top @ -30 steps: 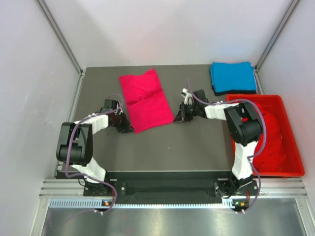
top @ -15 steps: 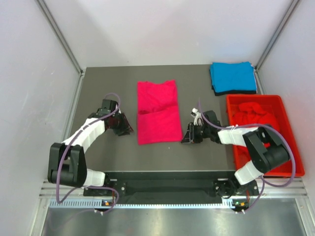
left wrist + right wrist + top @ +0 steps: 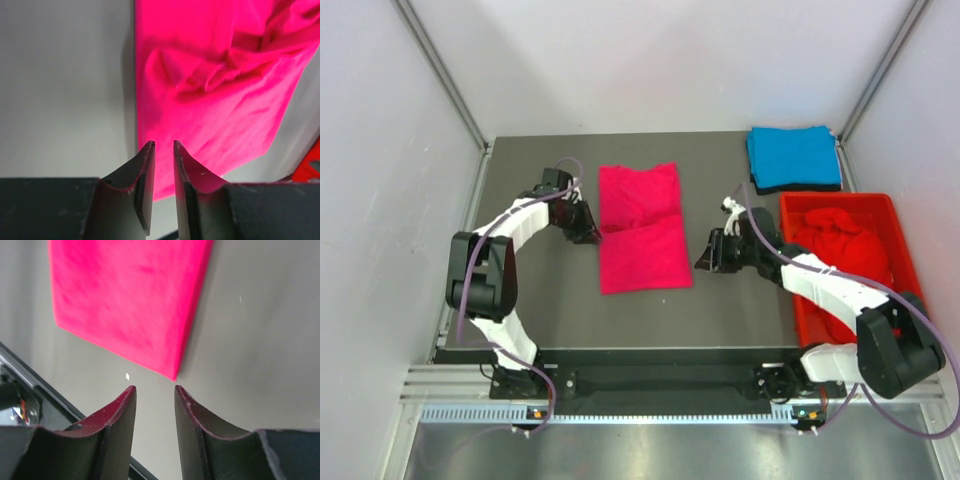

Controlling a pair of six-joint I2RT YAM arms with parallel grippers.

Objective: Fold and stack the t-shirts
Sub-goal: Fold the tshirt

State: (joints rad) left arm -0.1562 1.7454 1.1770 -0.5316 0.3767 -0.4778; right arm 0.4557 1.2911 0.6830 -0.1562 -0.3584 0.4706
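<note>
A bright pink t-shirt lies folded into a rectangle in the middle of the dark table, with a crease across it. My left gripper sits at the shirt's left edge; in the left wrist view its jaws are slightly open, with nothing between them, and the pink t-shirt lies just beyond. My right gripper is a little right of the shirt's near right corner, open and empty, with the pink corner just ahead. A folded blue t-shirt lies at the back right. Red t-shirts are heaped in the crate.
The red plastic crate stands along the table's right side, close to my right arm. White walls and metal posts enclose the table on three sides. A black rail runs along the near edge.
The pink t-shirt went from tilted to lying straight. The right gripper went from shut to partly open. The left gripper moved up to the shirt's left edge; the right drew back slightly.
</note>
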